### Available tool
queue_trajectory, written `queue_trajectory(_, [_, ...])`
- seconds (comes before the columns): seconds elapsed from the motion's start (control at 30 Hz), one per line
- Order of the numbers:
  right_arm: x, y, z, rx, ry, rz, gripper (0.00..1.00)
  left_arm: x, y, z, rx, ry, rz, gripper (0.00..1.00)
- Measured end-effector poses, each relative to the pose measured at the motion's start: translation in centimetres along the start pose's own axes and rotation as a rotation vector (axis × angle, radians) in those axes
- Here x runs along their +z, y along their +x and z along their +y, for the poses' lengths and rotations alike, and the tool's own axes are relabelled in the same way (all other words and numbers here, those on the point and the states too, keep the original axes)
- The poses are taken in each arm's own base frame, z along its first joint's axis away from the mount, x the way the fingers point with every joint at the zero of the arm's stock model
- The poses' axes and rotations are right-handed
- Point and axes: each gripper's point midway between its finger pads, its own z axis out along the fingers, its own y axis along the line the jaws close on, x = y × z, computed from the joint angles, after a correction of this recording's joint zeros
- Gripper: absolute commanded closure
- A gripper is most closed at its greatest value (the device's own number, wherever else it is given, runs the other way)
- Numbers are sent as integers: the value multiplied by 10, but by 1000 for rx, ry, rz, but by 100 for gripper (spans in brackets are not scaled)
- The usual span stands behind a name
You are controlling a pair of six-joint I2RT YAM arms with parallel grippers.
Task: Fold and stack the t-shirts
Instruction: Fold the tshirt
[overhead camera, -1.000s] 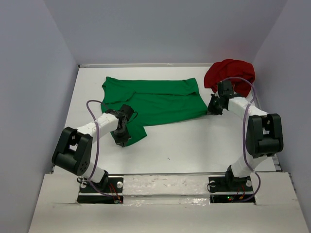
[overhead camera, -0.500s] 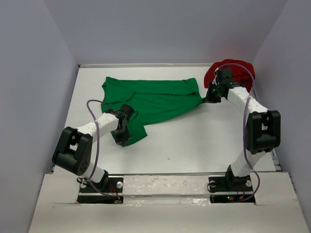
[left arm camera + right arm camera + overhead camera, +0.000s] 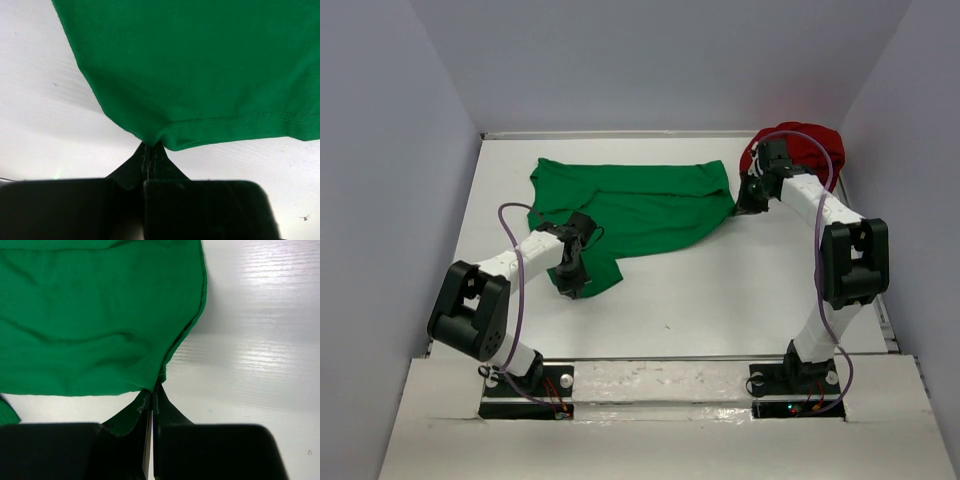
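Where the right arm crosses it, the bunched red t-shirt [image 3: 808, 148] behind the right fingers [image 3: 170, 415] is partly hidden. Right fingers and left fingers [image 3: 130, 171] each clamp a corner of the green t-shirt [image 3: 640, 205], which lies spread ahead of them on the surface [image 3: 720, 290].

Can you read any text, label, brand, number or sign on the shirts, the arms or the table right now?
No text can be read in any view.
green t-shirt: plain, with no print or tag showing.
dark red t-shirt: bunched up, with no print visible.
table: white, with no markings.
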Motion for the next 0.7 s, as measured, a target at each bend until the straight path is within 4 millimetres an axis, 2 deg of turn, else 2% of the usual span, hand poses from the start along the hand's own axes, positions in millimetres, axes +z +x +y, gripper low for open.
queue_trajectory(0.3, [-1, 1, -2, -8, 38, -4, 100, -14, -19, -7, -12, 10, -57, 100])
queue_trajectory(0.43, [-10, -2, -6, 3, 81, -31, 100, -20, -19, -6, -24, 18, -66, 100])
queue_trajectory(0.7, [-32, 9, -26, 30, 197, -66, 100, -39, -18, -2, -63, 49, -100, 100])
